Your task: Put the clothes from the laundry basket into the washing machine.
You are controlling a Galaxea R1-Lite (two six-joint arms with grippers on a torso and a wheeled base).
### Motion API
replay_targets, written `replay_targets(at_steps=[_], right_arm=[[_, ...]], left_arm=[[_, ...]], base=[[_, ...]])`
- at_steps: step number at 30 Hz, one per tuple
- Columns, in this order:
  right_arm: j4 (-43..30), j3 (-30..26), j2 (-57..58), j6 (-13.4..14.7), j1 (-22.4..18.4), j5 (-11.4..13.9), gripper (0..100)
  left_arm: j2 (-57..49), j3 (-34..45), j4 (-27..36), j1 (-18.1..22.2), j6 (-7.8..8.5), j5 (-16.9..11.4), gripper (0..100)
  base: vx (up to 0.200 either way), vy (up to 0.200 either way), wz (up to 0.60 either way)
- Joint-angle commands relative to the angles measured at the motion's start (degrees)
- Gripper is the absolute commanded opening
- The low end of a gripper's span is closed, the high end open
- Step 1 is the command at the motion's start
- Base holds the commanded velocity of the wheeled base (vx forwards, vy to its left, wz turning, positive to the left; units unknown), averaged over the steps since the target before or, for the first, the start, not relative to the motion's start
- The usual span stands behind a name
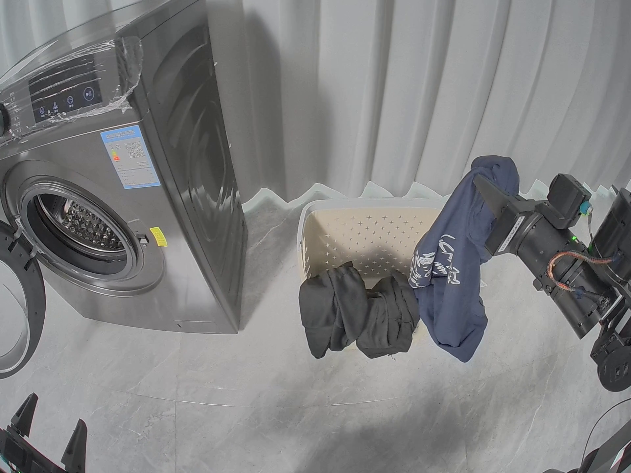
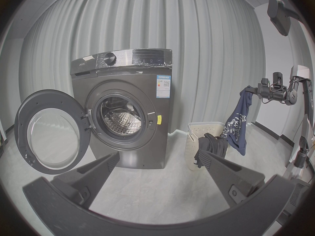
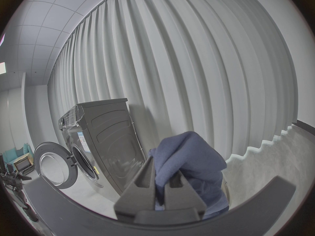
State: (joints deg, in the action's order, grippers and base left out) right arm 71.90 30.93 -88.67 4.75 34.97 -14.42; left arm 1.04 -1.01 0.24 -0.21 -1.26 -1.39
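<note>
One blue garment (image 1: 453,277) hangs pinched in the right gripper (image 3: 163,181). Raise its hem clear of the rim of the laundry basket (image 1: 368,202) before swinging.

I see a white pleated curtain (image 1: 394,67) running wall to wall at the back, its hem resting on the pale grey marbled floor (image 1: 263,395); tiled ceiling (image 3: 42,17) with one lit panel (image 3: 2,68), teal seat (image 3: 13,154) in the far corner

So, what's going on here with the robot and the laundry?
The right gripper is shut on a navy garment, holding it up by the laundry basket. A dark grey garment hangs over the basket's front rim. The washing machine stands with its door open. The left gripper is open, low, holding nothing.
</note>
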Motion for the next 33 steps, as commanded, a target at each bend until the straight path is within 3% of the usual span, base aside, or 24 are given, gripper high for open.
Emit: replay_targets(at_steps=[1,19,25,33], right_arm=[[0.0,0.0,0.0,0.0,0.0,0.0,0],[0.0,0.1,0.0,0.0,-0.1,0.0,0],[-0.1,0.4,0.4,0.0,-0.1,0.0,0],[0.0,0.5,0.4,0.0,0.0,0.3,0]], left_arm=[[-0.9,0.8,0.0,0.0,0.03,0.0,100],[-0.9,0.9,0.0,0.0,-0.06,0.0,100],[-0.9,0.9,0.0,0.0,0.03,0.0,100],[-0.9,0.8,0.0,0.0,0.03,0.0,100]], base=[[0.000,0.000,0.00],[-0.200,0.000,0.00],[0.000,0.000,0.00],[0.000,0.200,0.00]])
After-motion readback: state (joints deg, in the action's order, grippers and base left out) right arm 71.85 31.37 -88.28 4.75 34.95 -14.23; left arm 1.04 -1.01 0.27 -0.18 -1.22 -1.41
